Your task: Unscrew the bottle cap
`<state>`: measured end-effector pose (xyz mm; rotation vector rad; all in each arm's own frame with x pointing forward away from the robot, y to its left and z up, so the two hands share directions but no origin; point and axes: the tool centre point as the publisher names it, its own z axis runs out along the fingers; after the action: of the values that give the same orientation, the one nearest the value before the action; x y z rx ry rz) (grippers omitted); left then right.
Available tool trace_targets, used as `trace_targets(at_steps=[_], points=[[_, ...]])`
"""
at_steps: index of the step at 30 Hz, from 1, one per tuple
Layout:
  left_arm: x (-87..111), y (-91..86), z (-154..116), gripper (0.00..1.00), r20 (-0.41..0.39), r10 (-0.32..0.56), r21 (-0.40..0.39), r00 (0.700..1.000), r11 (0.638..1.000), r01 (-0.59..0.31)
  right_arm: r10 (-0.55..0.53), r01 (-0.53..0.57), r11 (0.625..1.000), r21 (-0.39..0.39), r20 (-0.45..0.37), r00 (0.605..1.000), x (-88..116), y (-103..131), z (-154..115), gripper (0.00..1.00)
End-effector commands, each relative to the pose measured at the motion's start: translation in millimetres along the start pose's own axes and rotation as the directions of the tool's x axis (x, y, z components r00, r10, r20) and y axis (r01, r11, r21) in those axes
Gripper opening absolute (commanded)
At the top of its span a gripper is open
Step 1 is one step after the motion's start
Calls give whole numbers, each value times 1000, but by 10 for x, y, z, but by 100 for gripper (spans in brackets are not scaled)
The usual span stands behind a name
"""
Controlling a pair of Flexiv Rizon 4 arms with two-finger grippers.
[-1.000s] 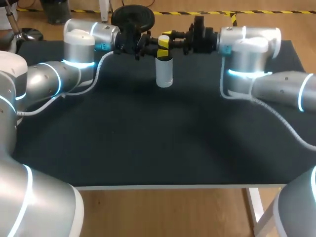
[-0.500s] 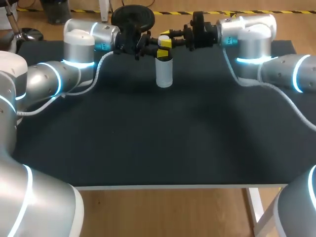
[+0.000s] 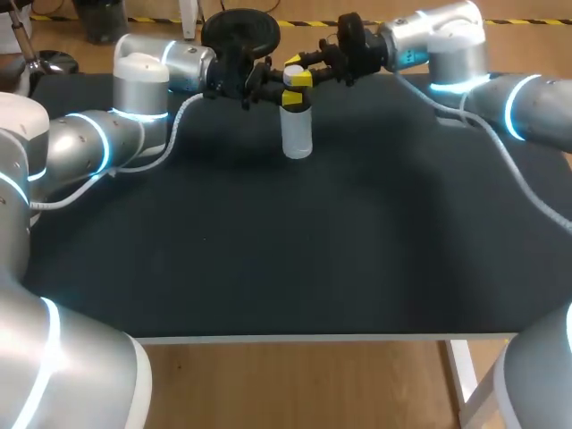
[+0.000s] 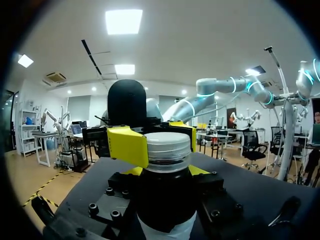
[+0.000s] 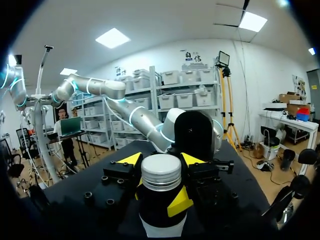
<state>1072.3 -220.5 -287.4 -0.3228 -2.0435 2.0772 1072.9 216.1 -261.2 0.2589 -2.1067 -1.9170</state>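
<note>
A white bottle (image 3: 297, 132) stands upright near the far middle of the black table. Its pale ribbed cap (image 3: 292, 71) is on top. My left gripper (image 3: 288, 94) comes in from the left and is shut on the bottle's dark neck just below the cap. From the right, my right gripper (image 3: 298, 73) has its yellow tips on either side of the cap, shut on it. In the left wrist view the cap (image 4: 167, 146) sits between two yellow tips. The right wrist view shows the cap (image 5: 161, 172) above the bottle's dark neck.
The black table (image 3: 286, 250) stretches towards me from the bottle. Grey cables hang from my left arm (image 3: 179, 125) and my right arm (image 3: 500, 165) above the table's far corners.
My right arm has swung up and back towards the far edge, turning its gripper around the cap. The bottle and my left arm have stayed put.
</note>
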Motion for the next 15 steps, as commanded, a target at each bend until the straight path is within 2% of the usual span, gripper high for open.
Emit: trace_targets(at_steps=[1, 4, 10, 15], points=[[-83, -15, -25, 0, -142, 1, 5, 990, 1000, 0, -25, 12, 1000, -29, -498, 867, -27, -145, -14, 0], [-83, -15, -25, 0, -142, 1, 5, 990, 1000, 0, -52, 31, 998, -50, -525, 850, 25, -86, -24, 0], [-83, -15, -25, 0, -142, 1, 5, 990, 1000, 0, -41, 42, 999, -12, -569, 821, 89, -21, -29, 0], [-83, -15, -25, 0, -142, 1, 5, 990, 1000, 0, -39, 40, 999, -12, -595, 803, 125, 50, -31, 0]])
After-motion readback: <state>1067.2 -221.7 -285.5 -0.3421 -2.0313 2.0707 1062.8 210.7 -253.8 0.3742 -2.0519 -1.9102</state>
